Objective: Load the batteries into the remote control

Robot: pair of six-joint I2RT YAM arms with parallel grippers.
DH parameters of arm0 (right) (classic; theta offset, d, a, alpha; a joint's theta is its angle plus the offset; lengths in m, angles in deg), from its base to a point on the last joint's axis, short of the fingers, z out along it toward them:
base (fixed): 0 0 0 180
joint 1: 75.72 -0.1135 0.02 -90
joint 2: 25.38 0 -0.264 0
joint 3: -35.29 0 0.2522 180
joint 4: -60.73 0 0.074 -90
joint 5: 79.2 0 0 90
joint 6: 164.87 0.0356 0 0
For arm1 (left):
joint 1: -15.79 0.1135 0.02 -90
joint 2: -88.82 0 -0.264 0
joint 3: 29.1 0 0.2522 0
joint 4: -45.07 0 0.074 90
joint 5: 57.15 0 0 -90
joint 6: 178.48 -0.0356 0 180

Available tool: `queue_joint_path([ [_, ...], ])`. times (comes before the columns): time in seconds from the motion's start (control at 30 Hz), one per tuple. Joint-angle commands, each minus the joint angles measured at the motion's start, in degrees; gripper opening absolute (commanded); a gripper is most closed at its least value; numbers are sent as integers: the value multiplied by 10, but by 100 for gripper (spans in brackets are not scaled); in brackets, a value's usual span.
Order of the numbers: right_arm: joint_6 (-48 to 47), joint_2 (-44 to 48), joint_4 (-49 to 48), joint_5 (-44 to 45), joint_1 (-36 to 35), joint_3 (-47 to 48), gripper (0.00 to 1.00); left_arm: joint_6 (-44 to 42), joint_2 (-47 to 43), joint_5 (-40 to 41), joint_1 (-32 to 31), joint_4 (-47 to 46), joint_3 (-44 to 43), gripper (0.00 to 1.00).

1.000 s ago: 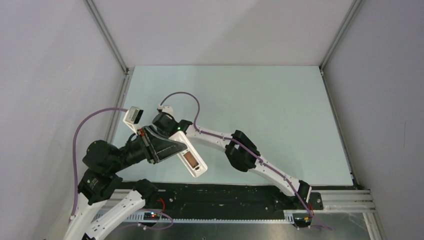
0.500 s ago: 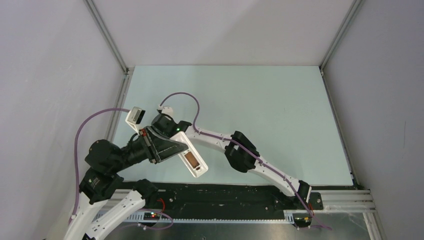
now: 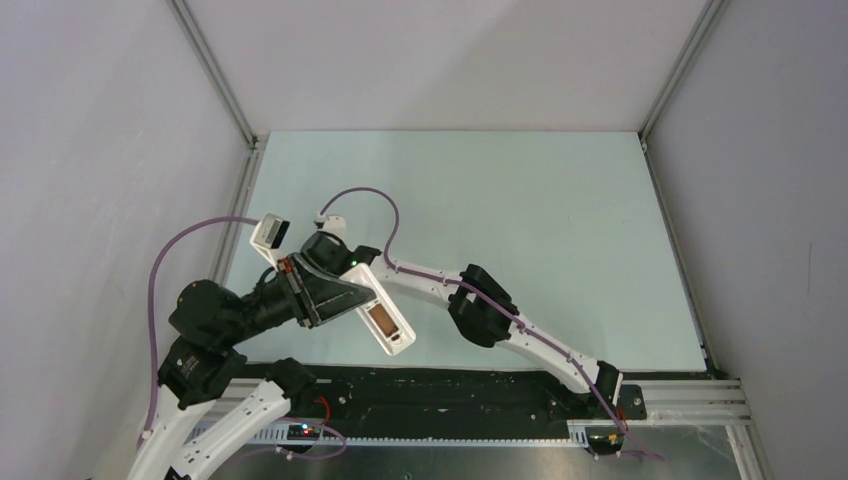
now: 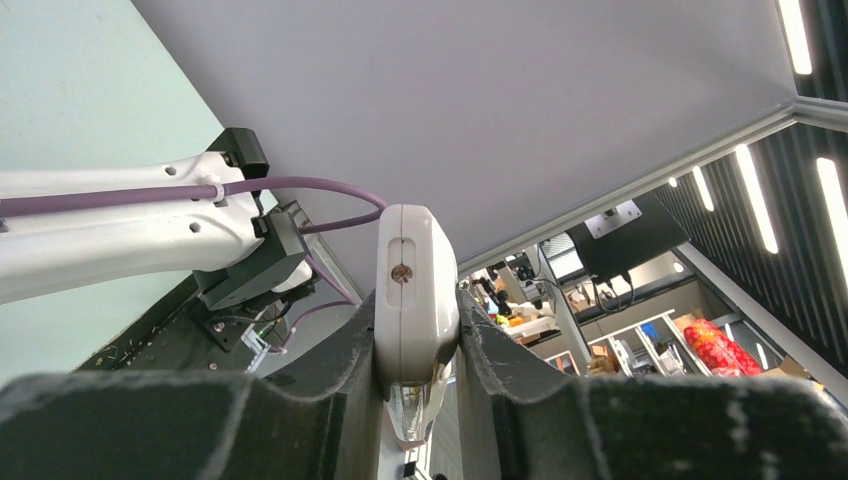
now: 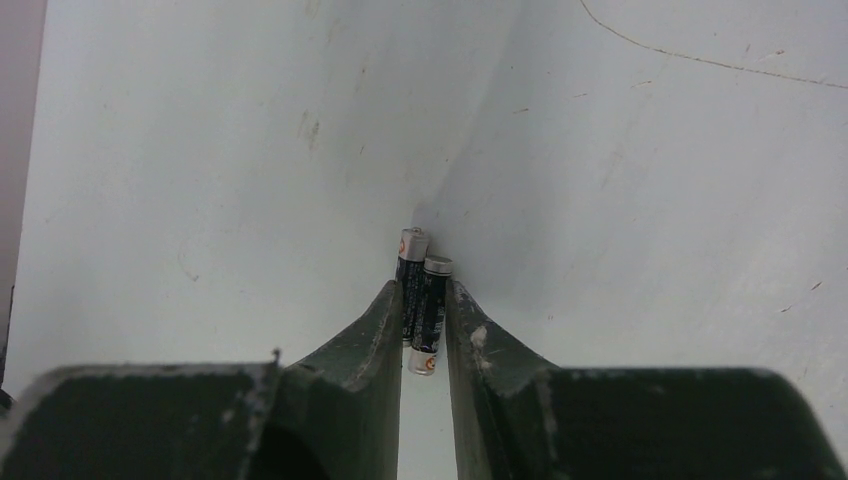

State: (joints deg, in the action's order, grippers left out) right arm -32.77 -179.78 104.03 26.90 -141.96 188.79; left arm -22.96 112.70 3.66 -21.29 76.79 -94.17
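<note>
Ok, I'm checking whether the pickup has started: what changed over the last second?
The right arm barely moved; the right gripper now sits shut on the batteries, which lie on the table. The left arm barely moved either. The left gripper stayed shut on the remote; nothing was let go.

Two batteries [image 5: 425, 300] lie side by side on the pale table [image 5: 200, 150].
</note>
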Motion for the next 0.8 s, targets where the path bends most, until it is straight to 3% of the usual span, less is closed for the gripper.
queue_joint_path([
  [0.0, -6, -37, 127, 19, -4, -54, 22, -2, -8, -13, 3, -9, 4, 0],
  [0.77, 46, 68, 65, 86, -6, -213, 13, 2, -10, -8, 3, -10, 7, 0],
])
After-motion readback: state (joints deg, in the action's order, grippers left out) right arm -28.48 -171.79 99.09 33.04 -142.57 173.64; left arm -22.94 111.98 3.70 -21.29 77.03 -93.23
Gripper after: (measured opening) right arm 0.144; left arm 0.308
